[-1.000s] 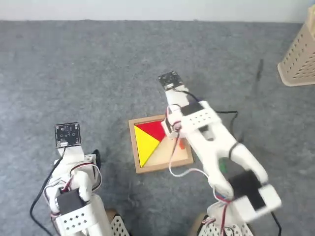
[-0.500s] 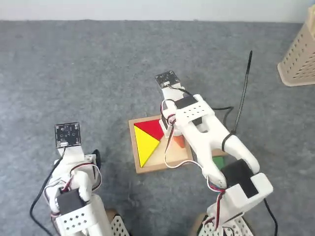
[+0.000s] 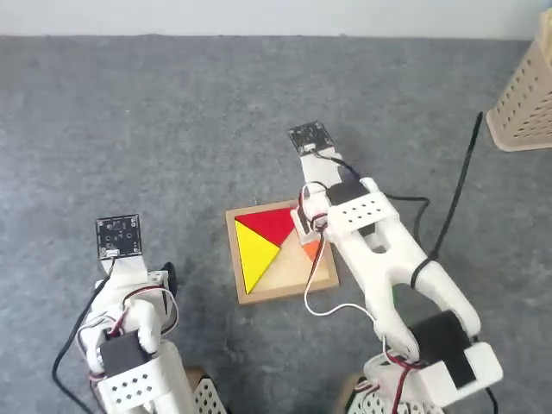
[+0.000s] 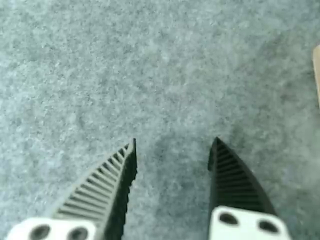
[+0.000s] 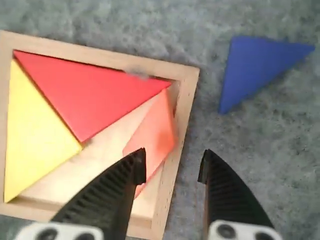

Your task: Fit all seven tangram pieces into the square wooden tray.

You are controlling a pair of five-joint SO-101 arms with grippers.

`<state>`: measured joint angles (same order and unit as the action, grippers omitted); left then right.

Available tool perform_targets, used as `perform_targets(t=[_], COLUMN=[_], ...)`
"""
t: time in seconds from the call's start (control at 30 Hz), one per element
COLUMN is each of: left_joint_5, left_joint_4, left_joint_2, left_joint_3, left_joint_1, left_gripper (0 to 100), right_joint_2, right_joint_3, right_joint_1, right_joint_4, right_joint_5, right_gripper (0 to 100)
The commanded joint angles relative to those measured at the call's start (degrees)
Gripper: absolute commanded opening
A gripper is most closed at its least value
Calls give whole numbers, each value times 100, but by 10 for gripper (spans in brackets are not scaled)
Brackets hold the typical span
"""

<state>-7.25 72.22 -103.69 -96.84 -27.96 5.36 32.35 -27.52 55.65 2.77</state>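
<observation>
Two arms stand at the near edge of the grey tabletop (image 3: 129, 112), with one tray and five tangram pieces in sight. The left gripper (image 4: 175, 141) hangs released near the near left corner, its two ribbed fingers (image 4: 112, 172) spread wide above bare tabletop and holding nothing.

The square wooden tray (image 3: 285, 291) lies about mid-tabletop, slightly toward the near edge and turned a little askew. It is pale wood with a raised rim, and three pieces sit inside. A large yellow triangle (image 5: 30, 130) fills its left side. A large red triangle (image 5: 90, 95) fills its far side, meeting the yellow one along one edge. A smaller orange parallelogram (image 5: 155, 132) lies against the right inner wall, touching the red one; whether it lies flat I cannot tell.

The right gripper (image 5: 173, 155) hangs over the tray's right rim, unclenched and empty, one finger above the orange parallelogram and the other outside the rim.

One blue triangle (image 5: 255, 67) lies on the tabletop just off the tray's far right corner, apart from it. A perforated beige basket (image 3: 526, 95) stands at the far right corner
</observation>
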Motion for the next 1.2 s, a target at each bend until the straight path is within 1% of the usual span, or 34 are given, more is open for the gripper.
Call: perform_targets(t=[0.0, 0.1, 0.17, 0.3, 0.47, 0.67, 0.8, 0.9, 1.07, 1.17], left_joint_5=[53, 53, 53, 53, 53, 53, 53, 53, 53, 53], left_joint_4=[18, 18, 18, 18, 18, 18, 18, 18, 18, 18], left_joint_2=[-70, -70, -70, -70, -70, -70, -70, -70, -70, -70], left_joint_3=[31, 31, 31, 31, 31, 31, 31, 31, 31, 31], left_joint_1=[35, 35, 35, 35, 35, 35, 35, 35, 35, 35], left_gripper=[225, 225, 225, 225, 225, 225, 225, 225, 225, 225], right_joint_2=[382, 374, 374, 374, 365, -75, -286, -13, 1077, 1587], right_joint_3=[-35, -26, 70, 378, 466, 466, 431, 431, 501, 756], right_joint_1=[-22, -57, -66, -66, -136, -743, -936, -901, -725, -541], right_joint_4=[-119, -163, -330, -655, -664, -620, -620, -620, -620, -840], right_joint_5=[-149, -149, -158, -167, -369, -404, -404, -404, -369, -369], right_gripper=[127, 48, 20, 24, 20, 20, 20, 6, 6, 6])
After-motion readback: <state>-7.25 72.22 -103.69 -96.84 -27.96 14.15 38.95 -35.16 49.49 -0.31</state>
